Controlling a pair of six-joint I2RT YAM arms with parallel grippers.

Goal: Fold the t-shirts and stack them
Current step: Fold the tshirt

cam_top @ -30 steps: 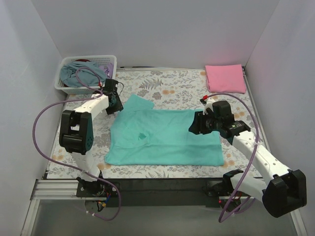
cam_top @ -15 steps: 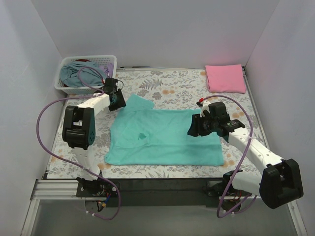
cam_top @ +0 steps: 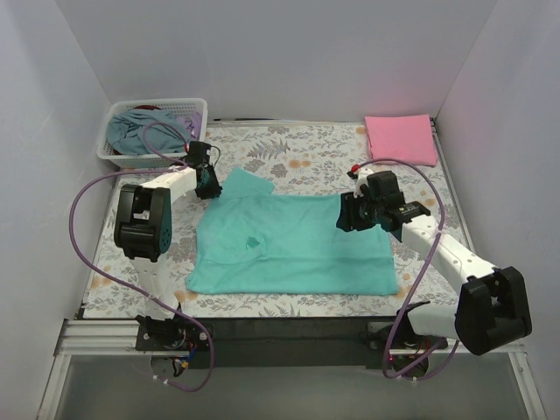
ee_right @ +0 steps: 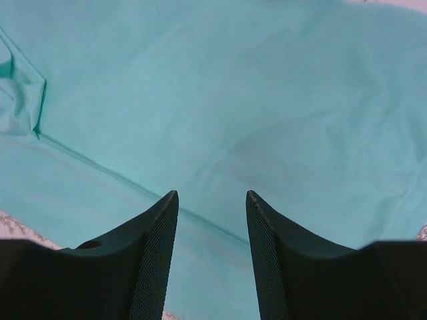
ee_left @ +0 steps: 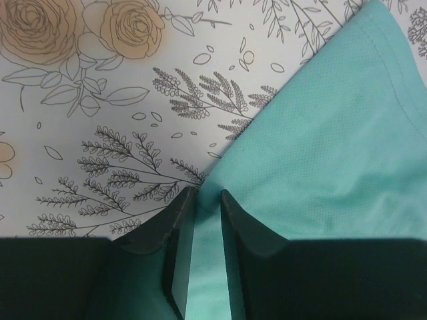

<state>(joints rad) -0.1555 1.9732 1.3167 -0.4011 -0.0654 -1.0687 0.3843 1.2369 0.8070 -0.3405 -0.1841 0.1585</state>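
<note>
Currently the teal shirt [cam_top: 293, 245] lies spread flat across the middle of the counter [cam_top: 306, 153], its long axis running from the left edge toward the right edge. One sleeve [ee_left: 320, 133] points at the far left corner.

The left gripper [cam_top: 207, 181] sits at that sleeve's outer edge, so the cloth lies to its right and toward the near edge. The left arm is plainly the nearer one for this corner. In the left wrist view its jaws stand only a narrow gap apart, straddling the sleeve's hem. Teal cloth shows between them, but it looks flat, so they probably do not yet pinch it.

The right gripper [cam_top: 347, 213] hovers over the shirt's far right corner with the body of the shirt to its left. Its jaws are well apart and hold nothing; only teal cloth shows below them.

A pink shirt [cam_top: 401, 138] lies folded in the far right corner, well apart from the teal one. A white basket [cam_top: 112, 158] with more cloth stands in the far left corner.

The coming move likely calls for the left gripper to close on the sleeve and the right gripper to move off toward the far right.
</note>
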